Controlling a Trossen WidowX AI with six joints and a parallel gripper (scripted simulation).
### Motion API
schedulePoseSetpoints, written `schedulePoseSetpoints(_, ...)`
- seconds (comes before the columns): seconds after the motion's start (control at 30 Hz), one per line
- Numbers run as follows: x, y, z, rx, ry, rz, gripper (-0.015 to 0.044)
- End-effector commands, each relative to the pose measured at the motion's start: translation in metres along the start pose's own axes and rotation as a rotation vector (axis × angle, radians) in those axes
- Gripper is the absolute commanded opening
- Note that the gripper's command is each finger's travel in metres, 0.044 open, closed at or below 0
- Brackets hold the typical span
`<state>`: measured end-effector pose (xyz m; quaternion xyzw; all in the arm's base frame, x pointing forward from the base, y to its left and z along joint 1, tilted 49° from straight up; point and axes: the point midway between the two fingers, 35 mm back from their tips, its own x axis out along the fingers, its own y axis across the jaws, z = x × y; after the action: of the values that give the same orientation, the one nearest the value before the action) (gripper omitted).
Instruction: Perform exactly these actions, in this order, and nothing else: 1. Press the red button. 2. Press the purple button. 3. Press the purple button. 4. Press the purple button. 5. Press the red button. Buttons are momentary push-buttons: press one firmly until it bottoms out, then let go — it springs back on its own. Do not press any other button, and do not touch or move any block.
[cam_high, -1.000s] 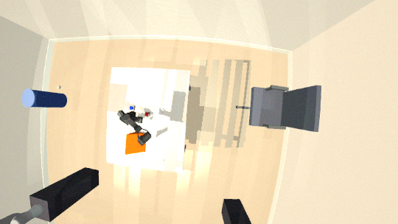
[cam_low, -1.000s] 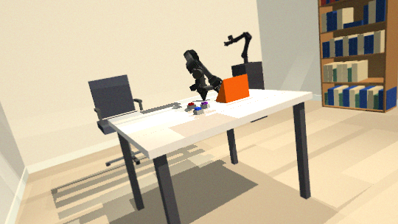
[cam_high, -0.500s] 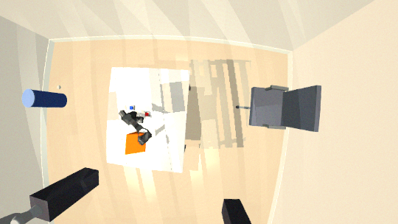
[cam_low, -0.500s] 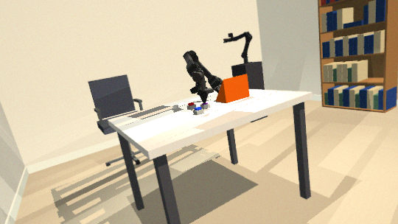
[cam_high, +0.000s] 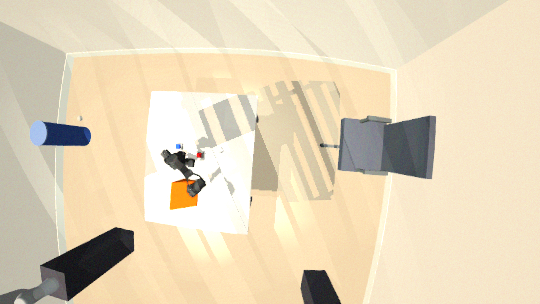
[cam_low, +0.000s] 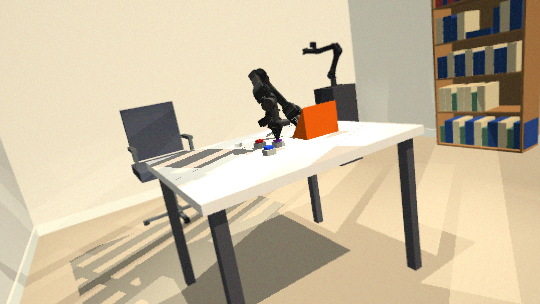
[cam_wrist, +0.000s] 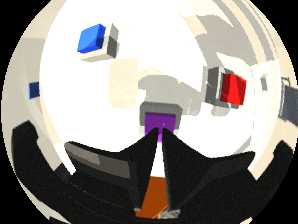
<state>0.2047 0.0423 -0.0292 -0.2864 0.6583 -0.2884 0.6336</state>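
Purple button (cam_wrist: 160, 121) sits right at the tips of the gripper (cam_wrist: 160, 137), whose jaws are together, holding nothing.

Hard, bright light washes out the white desk (cam_low: 320, 155) and throws striped shadows over it and the floor; the wrist view is fisheye-warped, soft and black-rimmed

Single dark arm rising from its base at the far side of the worktop (cam_low: 350, 137), folded at the elbow, forearm angled steeply down. The hand (cam_low: 277, 136) points downward, its two fingers drawn nearly together with nothing between them, the tips converging to a narrow wedge in the wrist view.
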Motion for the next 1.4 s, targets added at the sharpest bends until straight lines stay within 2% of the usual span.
schedulePoseSetpoints(0.0,-0.027,0.001,0.001,0.002,-0.007,0.006,0.0020)
schedulePoseSetpoints(0.17,-0.032,0.001,0.001,0.001,-0.007,0.006,0.0020)
schedulePoseSetpoints(0.37,-0.089,0.001,0.000,0.000,-0.006,0.007,0.0020)
schedulePoseSetpoints(0.53,-0.092,-0.001,0.002,0.000,-0.006,0.008,0.0020)
schedulePoseSetpoints(0.63,-0.093,-0.032,0.026,-0.002,-0.008,0.012,0.0020)
schedulePoseSetpoints(0.73,-0.092,-0.077,0.050,0.000,-0.007,0.005,0.0020)
schedulePoseSetpoints(0.8,-0.091,-0.088,0.055,0.001,-0.007,0.002,0.0020)
schedulePoseSetpoints(0.97,-0.089,-0.087,0.055,0.001,-0.007,0.002,0.0020)
schedulePoseSetpoints(1.17,-0.032,-0.088,0.056,0.003,-0.008,0.000,0.0020)
schedulePoseSetpoints(1.37,-0.027,-0.088,0.056,0.003,-0.008,0.000,0.0020)
